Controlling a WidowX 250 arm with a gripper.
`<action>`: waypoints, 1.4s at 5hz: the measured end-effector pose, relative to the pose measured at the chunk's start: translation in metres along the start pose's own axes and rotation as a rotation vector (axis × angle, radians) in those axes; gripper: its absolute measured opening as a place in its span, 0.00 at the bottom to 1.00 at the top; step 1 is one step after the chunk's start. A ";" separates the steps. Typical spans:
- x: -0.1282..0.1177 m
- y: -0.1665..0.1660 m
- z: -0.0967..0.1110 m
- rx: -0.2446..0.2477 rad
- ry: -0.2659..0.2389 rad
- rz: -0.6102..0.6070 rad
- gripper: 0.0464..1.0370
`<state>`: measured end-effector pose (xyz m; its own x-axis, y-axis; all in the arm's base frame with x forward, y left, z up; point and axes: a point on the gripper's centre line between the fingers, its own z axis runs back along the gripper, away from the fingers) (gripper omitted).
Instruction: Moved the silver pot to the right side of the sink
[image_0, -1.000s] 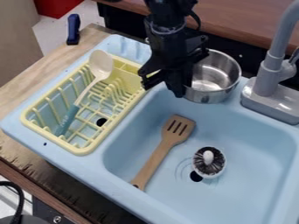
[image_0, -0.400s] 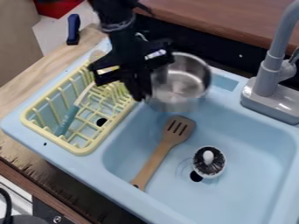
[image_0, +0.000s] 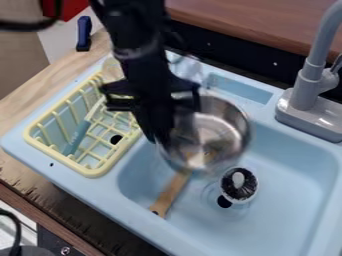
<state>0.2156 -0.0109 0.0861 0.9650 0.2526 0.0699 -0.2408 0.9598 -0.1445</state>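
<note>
Just then the hand (image_0: 162, 142), black and pointing down, was pinching the silver pot (image_0: 220, 131) by the wall on the view's left side. The arm (image_0: 137, 47) came down to it from the top edge. The pot hung above the blue sink (image_0: 287, 212), over the upper left part of the basin and not on its right side, its open mouth turned partly toward the camera and its outline blurred.

Beneath the pot lay a wooden spatula (image_0: 170, 194), its head mostly covered and its handle slanting down to the basin's near left edge. Just beside the pot's lower right edge, in the basin, sat a round brush (image_0: 238, 184) with dark bristles and a pale knob, next to the dark drain hole (image_0: 224, 202).

On the left part of the sink unit stood a yellow dish rack (image_0: 92, 173). A spoon with a teal handle (image_0: 77, 137) leaned in it, the handle toward the near left end and the pale bowl up by the far end. To the right of the pot, well apart from it, the grey faucet (image_0: 306, 87) rose from the sink's back ledge.

The sink unit rested on a wooden tabletop (image_0: 20, 165). Near the tabletop's far left edge was a dark blue handle (image_0: 83, 34), and a red object (image_0: 67, 7) showed at the top.
</note>
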 end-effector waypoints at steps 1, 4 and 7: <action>-0.008 -0.013 -0.003 0.006 -0.010 -0.232 0.01; -0.021 -0.034 -0.023 -0.036 0.065 -0.470 0.01; -0.024 -0.064 -0.045 -0.054 0.134 -0.471 0.01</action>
<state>0.2125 -0.0835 0.0494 0.9734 -0.2289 0.0131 0.2275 0.9573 -0.1786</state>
